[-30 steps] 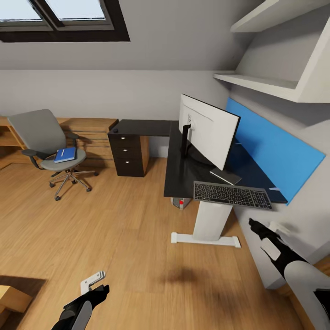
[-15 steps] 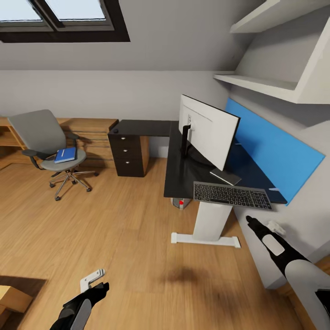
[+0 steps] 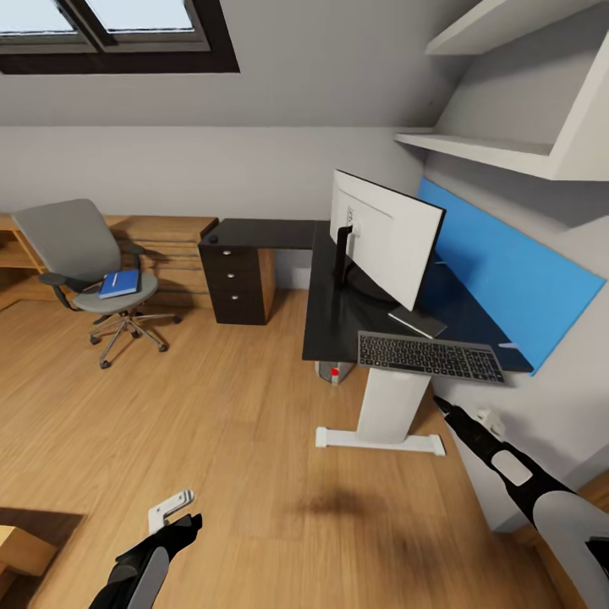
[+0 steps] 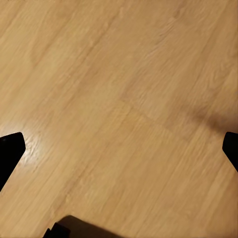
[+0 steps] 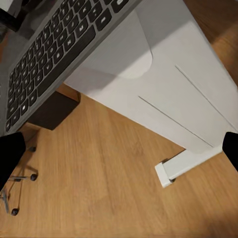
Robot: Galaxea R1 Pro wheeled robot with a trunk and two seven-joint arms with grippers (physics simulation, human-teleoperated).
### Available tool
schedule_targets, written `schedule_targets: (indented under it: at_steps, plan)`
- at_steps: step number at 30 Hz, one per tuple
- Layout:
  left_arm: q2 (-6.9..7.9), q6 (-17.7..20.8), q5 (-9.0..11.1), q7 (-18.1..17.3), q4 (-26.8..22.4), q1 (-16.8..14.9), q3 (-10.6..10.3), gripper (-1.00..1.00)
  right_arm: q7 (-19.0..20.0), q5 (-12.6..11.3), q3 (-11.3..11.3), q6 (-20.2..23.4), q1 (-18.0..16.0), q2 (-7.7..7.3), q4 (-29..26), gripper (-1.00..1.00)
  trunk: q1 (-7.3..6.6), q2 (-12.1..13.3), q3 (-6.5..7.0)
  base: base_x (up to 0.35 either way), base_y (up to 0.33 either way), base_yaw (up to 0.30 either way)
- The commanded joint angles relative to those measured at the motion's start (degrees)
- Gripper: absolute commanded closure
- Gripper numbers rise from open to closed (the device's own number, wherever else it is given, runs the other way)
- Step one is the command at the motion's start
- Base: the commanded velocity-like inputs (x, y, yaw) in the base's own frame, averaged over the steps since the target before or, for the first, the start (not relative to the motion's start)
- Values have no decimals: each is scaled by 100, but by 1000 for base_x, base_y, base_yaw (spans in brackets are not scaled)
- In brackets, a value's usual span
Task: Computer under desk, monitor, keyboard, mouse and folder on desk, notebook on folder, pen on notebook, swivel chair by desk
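Note:
The glossy black desk [image 3: 331, 315] carries the white-backed monitor [image 3: 382, 238]. The keyboard [image 3: 430, 357] lies at its near edge, partly overhanging. A thin grey notebook [image 3: 417, 321] rests by the monitor's base. A small dark mouse [image 3: 213, 240] sits on the drawer unit. The grey computer [image 3: 333, 372] stands under the desk. The swivel chair [image 3: 83, 252] is far left with the blue folder [image 3: 120, 283] on its seat. My right gripper [image 3: 444, 408] is open just below the keyboard [image 5: 54, 54]. My left gripper [image 3: 182, 516] hangs open over the floor.
The white desk leg [image 3: 385, 410] with its floor foot stands just left of my right arm. A blue wall panel [image 3: 507, 279] and white shelves [image 3: 482, 152] line the right wall. A wooden dresser [image 3: 169, 245] is behind the chair. Bare wood floor [image 3: 220, 423] lies between chair and desk.
My right arm has moved to the left, its tip now close under the keyboard's near edge. The left arm has stayed put.

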Motion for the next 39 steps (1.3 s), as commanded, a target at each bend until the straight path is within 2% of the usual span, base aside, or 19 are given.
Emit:
schedule_targets:
  at_steps: [1, 6, 8, 13, 15, 16, 17, 18, 21, 24, 29, 39]
  plan:
    - [-5, 21, 60, 34, -10, -2, 7, -100, 38, -51, 4, 29, -3, -3, 3, -100, 23, -45, -24, 0, 0, 0]
    - [-14, 27, 60, 34, -11, -3, 1, -100, 77, -58, -9, 37, -2, -10, -2, -100, 132, -245, -114, 0, 0, 0]
    - [-15, 27, 58, 36, -10, -3, 0, -100, 63, -63, -34, 76, -2, -63, -3, -100, 176, -326, -149, 0, 0, 0]
    - [-10, 24, 54, 38, -7, -3, 1, -100, 75, -81, -228, 249, -2, -156, -7, -100, 286, -526, -239, 0, 0, 0]
    - [-13, 23, 53, 40, -5, -3, 0, -100, 87, -115, -386, 284, -2, -165, -15, -100, 286, -526, -239, 0, 0, 0]
    - [-15, 22, 52, 41, -4, -3, 0, -100, 116, -180, -600, 309, -2, -170, -20, -100, 286, -526, -239, 0, 0, 0]
    - [-15, 22, 52, 42, -2, -3, 0, -100, 139, -221, -720, 317, -2, -170, -22, -100, 286, -526, -239, 0, 0, 0]
    - [-16, 22, 55, 39, 3, -3, 0, -100, 212, -313, -966, 330, -2, -162, -25, -100, 286, -526, -239, 0, 0, 0]
    - [-17, 21, 58, 39, 20, -3, -1, -100, 443, -430, -1327, 332, -2, -148, -28, -100, 286, -526, -239, 0, 0, 0]
    - [-10, 21, 56, 33, 78, -3, -1, -100, 666, -479, -1481, 336, -2, -146, -29, -100, 286, -526, -239, 0, 0, 0]
    - [-2, 16, 53, 26, 168, -3, -5, -100, 842, -523, -1586, 354, -2, -147, -30, -100, 286, -526, -239, 63, 0, 0]
    - [-6, 16, 51, 26, 173, -3, -26, -100, 834, -533, -1596, 360, -2, -146, -26, -100, 286, -526, -239, 126, 0, 0]
